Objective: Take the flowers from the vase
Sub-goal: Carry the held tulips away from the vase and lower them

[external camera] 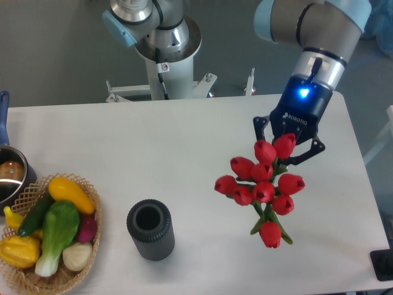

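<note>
The flowers (263, 187) are being held by the gripper (287, 146) over the right part of the white table (184, 160), well apart from the vase (150, 229). The bunch is being gripped near its upper red buds, with the fingers closed on it (the contact itself is being hidden by the blooms, so the exact grip point cannot be told). The green stems are being pointed down and slightly right, with one bud hanging lowest at the bottom of the bunch. A blue light is being shown on the gripper's wrist. The vase is being left standing upright at the lower middle of the table, its round mouth open and dark. At the lower left, a wicker basket (86, 258) of vegetables is being seen, and a metal pot (11, 178) is being cut off by the left edge.
</note>
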Tool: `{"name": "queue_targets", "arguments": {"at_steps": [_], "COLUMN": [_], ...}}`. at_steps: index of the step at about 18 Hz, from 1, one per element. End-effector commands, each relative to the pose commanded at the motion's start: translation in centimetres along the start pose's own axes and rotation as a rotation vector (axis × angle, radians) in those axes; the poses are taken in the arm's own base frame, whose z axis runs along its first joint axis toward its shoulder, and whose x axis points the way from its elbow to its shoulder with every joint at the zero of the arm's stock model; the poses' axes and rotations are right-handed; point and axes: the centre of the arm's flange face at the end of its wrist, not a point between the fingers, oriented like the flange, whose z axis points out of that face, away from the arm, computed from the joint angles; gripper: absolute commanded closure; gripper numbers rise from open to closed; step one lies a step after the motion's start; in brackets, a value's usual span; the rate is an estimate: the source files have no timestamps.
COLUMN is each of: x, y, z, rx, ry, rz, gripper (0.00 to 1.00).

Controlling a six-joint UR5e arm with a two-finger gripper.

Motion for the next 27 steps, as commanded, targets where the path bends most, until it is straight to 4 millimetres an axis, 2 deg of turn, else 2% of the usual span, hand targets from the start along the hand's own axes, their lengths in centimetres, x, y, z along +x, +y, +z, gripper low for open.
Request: {"name": "queue_targets", "arguments": {"at_steps": [4,8,11,13,18,22,27], "x": [1.1,1.3,1.7,2.1,1.6,2.4,2.4], "y": [0.3,0.9,1.1,0.8,1.5,0.5,0.8], "z": [1.8,2.6,3.2,4.5,4.5,5.2,5.2], "rx": [-0.146,-0.197,-0.313,-0.379,-0.485,-0.575,-0.618], "ry": [0.003,0.024,0.011,0.009,0.031,0.056,0.051], "rz": [0.02,0.042,0.062,0.087,0.07,0.095,0.138], "gripper": [0.93,0.93,0.93,0.93,0.91,0.91,0.89]}}
